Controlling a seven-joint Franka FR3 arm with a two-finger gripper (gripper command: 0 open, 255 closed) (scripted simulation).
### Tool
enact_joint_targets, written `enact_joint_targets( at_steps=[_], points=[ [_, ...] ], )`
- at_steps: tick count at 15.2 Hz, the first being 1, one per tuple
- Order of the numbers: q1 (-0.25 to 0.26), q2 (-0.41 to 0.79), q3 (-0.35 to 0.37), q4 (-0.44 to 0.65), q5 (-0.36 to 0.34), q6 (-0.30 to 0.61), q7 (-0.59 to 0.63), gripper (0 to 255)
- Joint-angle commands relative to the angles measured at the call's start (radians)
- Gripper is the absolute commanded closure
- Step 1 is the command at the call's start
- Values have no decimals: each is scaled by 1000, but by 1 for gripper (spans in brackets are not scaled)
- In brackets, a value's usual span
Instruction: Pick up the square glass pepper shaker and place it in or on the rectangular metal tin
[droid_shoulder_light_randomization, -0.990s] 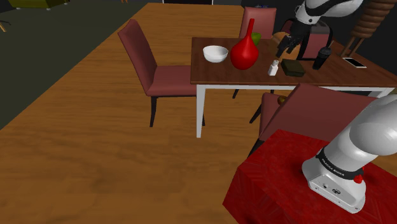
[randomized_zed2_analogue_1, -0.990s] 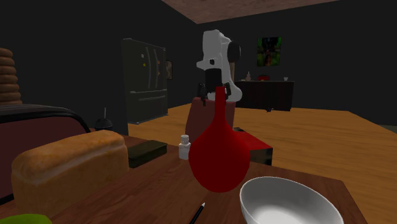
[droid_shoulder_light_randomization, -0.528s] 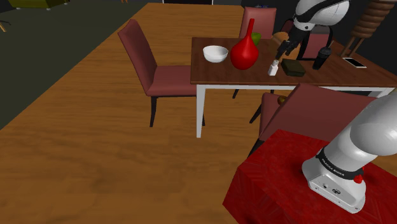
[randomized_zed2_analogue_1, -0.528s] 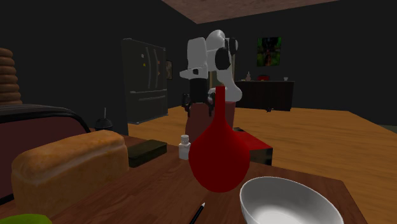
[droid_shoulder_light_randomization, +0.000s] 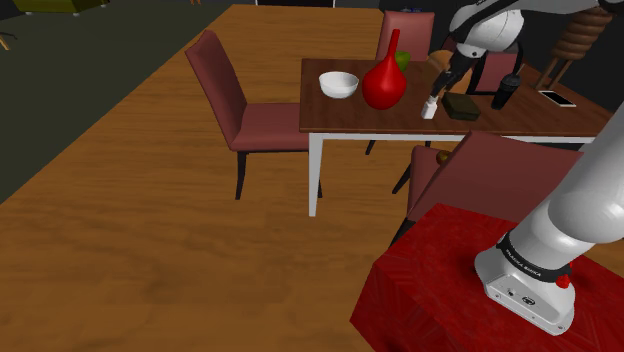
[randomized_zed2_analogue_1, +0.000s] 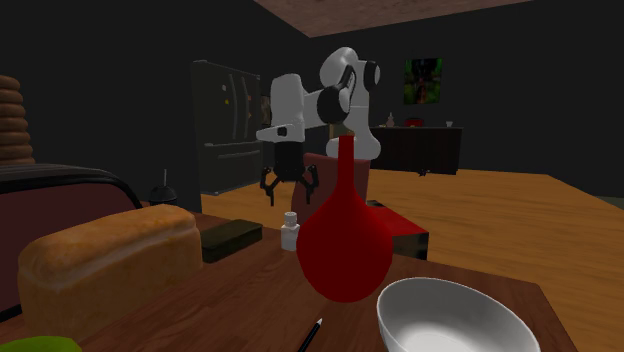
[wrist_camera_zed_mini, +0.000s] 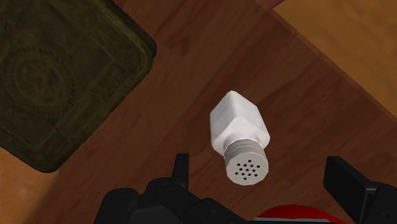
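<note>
above: open air between pepper shaker (wrist_camera_zed_mini: 240, 137) and gripper (randomized_zed2_analogue_1: 291, 189), whose fingers stand wider apart than the cap | toward tin (wrist_camera_zed_mini: 57, 76): a strip of bare table (wrist_camera_zed_mini: 172, 83) | obstacle: tall red vase (randomized_zed2_analogue_1: 342, 240) near the shaker, on the side away from the tin | tin top: flat, uncovered

The white arm (droid_shoulder_light_randomization: 575, 205) rises from its base, bends at the elbow and stretches far forward. The black end effector (randomized_zed2_analogue_1: 290, 188) points straight down, and its two fingers (randomized_zed2_analogue_1: 268, 186) stand wide apart.
</note>
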Motion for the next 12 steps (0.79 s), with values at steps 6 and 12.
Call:
enact_joint_targets(
  at_steps=[6,12],
  points=[
    [-15,80,23,3,79,58,-52,0],
    [-15,80,23,3,79,58,-52,0]
  ],
)
